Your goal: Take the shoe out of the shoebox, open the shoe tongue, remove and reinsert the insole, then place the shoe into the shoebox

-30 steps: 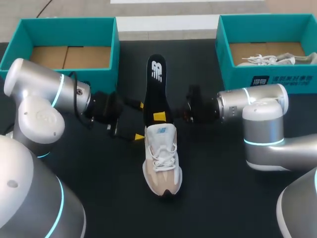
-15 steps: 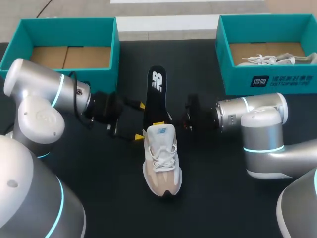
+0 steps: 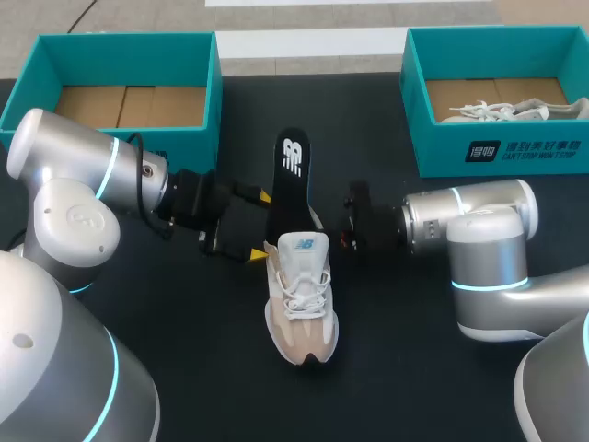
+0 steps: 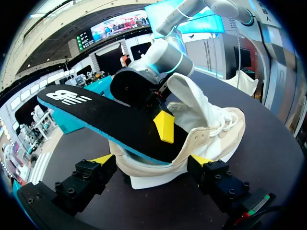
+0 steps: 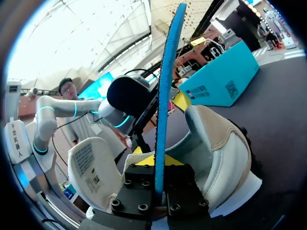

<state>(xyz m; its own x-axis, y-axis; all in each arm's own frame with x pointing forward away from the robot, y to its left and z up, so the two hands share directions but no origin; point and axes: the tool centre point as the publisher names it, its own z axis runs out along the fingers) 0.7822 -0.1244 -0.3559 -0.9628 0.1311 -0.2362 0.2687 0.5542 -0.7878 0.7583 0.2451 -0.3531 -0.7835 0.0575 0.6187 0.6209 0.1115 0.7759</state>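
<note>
A beige and white shoe [image 3: 300, 299] lies mid-table, toe toward me. A black insole [image 3: 291, 184] with a blue edge slants up out of its heel opening. My right gripper [image 3: 337, 230] comes in from the right and is shut on the insole [image 5: 165, 96], which stands edge-on between its fingers [image 5: 156, 184] above the shoe's mouth and raised tongue [image 5: 91, 167]. My left gripper [image 3: 261, 226] is open at the shoe's left. Its yellow fingertips [image 4: 103, 159] flank the heel [image 4: 158, 167] under the insole [image 4: 96, 112]. I cannot tell if they touch it.
A teal shoebox [image 3: 129, 51] with a bare cardboard floor stands at the back left. Another teal box [image 3: 497, 147] at the back right holds a second pale shoe [image 3: 502, 110]. The table top is black.
My right gripper has moved toward me with the insole, sliding it further down into the shoe; less insole sticks out behind. The left arm has stayed in place.
</note>
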